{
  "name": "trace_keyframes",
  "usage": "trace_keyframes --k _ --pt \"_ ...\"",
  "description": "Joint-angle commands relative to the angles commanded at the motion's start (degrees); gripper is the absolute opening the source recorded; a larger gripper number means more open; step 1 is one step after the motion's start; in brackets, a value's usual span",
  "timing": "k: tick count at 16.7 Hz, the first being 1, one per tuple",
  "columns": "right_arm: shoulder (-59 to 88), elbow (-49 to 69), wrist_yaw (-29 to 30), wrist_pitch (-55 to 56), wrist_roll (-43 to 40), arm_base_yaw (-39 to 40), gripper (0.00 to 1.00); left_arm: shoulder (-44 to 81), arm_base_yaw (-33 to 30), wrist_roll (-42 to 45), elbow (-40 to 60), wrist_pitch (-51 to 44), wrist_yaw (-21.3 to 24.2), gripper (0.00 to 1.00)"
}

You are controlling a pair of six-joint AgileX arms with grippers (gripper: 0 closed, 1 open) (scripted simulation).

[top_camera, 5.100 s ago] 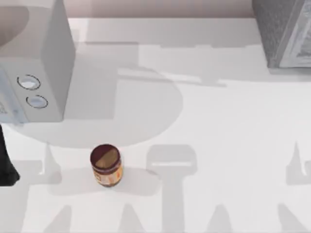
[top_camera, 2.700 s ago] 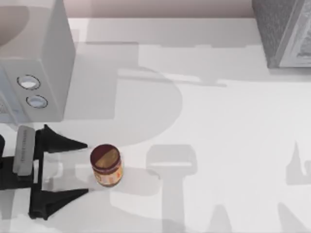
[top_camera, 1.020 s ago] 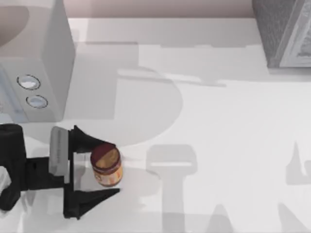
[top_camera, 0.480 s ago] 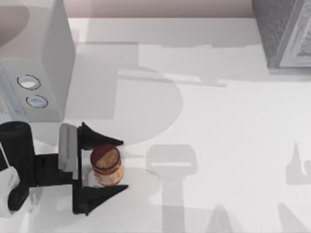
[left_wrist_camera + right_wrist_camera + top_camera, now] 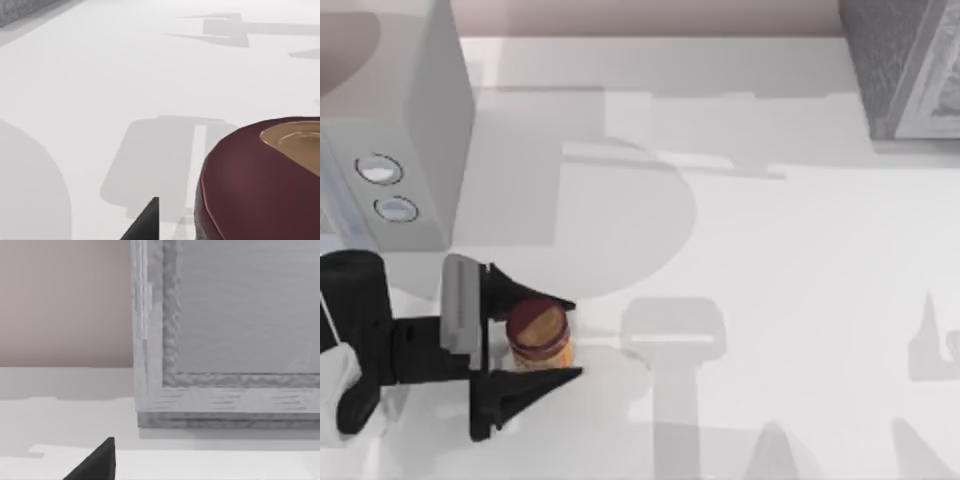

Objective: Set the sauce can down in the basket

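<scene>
- My left end effector (image 5: pixel 545 338) is reaching in from the left side of the table (image 5: pixel 770 260), low in the top view, with its two dark fingers (image 5: pixel 525 388) pointing toward the right.
- The fingers are sitting one on each side of the sauce can (image 5: pixel 539 335); the far one is meeting the can's lid edge, and the near one is lying along its foot. They are drawn in close around the can, but I cannot tell if both are really pressing on it.
- The sauce can is standing upright on the table, in the left part near the front edge, its brown and dark-red top facing up.
- In the left wrist view the can's dark-red lid (image 5: pixel 260 180) is showing very near, with one dark fingertip (image 5: pixel 145 222) just beside it.
- A pale grey appliance with two round knobs (image 5: pixel 395 130) is standing at the far left of the table, behind my left arm.
- A grey woven basket (image 5: pixel 905 65) is sitting at the far right corner of the table, well apart from the can.
- In the right wrist view the basket's grey wall (image 5: pixel 225 340) is facing the camera, and one dark fingertip (image 5: pixel 97 462) of my right end effector is showing; I cannot tell how its fingers are set.
</scene>
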Motion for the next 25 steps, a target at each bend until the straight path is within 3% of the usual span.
trace_keyframes --k 7,19,25 --pt "0.0 0.0 0.0 0.0 0.0 0.0 1.0 0.0 0.0 0.0 0.0 0.0 0.0 0.02" --pt "0.0 0.0 0.0 0.0 0.0 0.0 1.0 -1.44 -0.8 -0.19 0.21 -1.53 -0.88 0.0" --pt "0.0 0.0 0.0 0.0 0.0 0.0 1.0 -18.01 -11.46 -3.14 3.42 -19.37 -11.6 0.0"
